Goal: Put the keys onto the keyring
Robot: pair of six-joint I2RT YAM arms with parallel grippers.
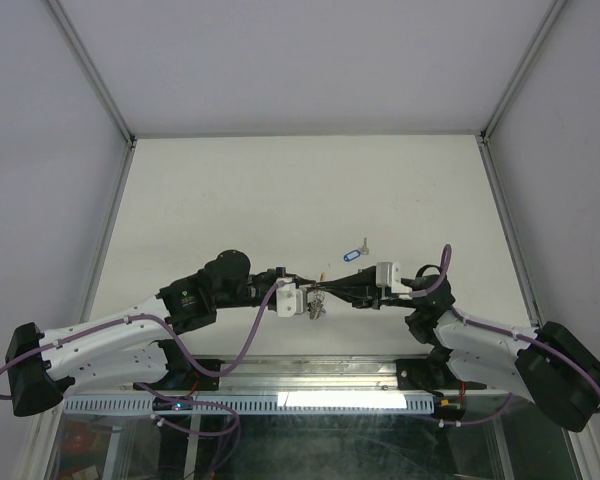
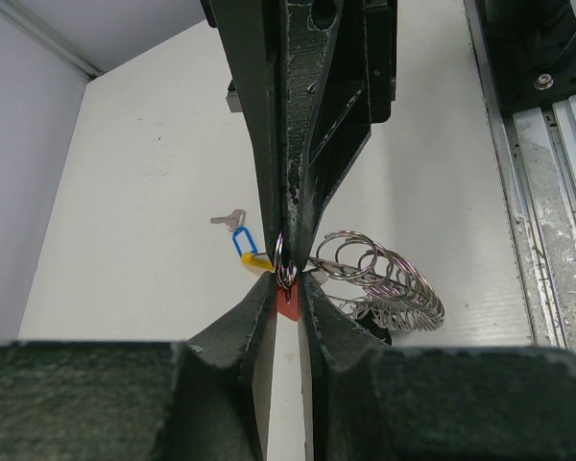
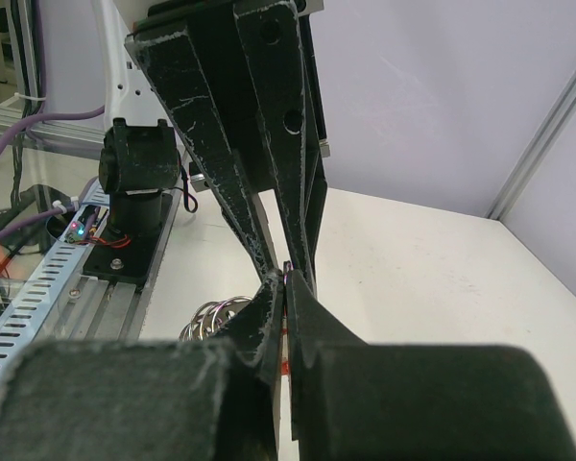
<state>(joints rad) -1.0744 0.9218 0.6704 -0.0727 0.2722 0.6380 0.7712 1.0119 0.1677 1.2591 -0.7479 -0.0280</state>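
Observation:
My two grippers meet tip to tip above the table's near middle in the top view, left gripper and right gripper. In the left wrist view my left gripper is shut on a red-tagged key, whose small split ring stands just above the tips. My right gripper comes in from above, shut on the keyring where a yellow key tag shows beside the silvery beaded-looking coil. A black tag hangs under the coil. In the right wrist view my right gripper pinches a thin metal sliver.
A blue-tagged key lies on the white table just beyond the grippers; it also shows in the left wrist view. The metal rail and arm bases run along the near edge. Walls enclose the table's left, right and far sides.

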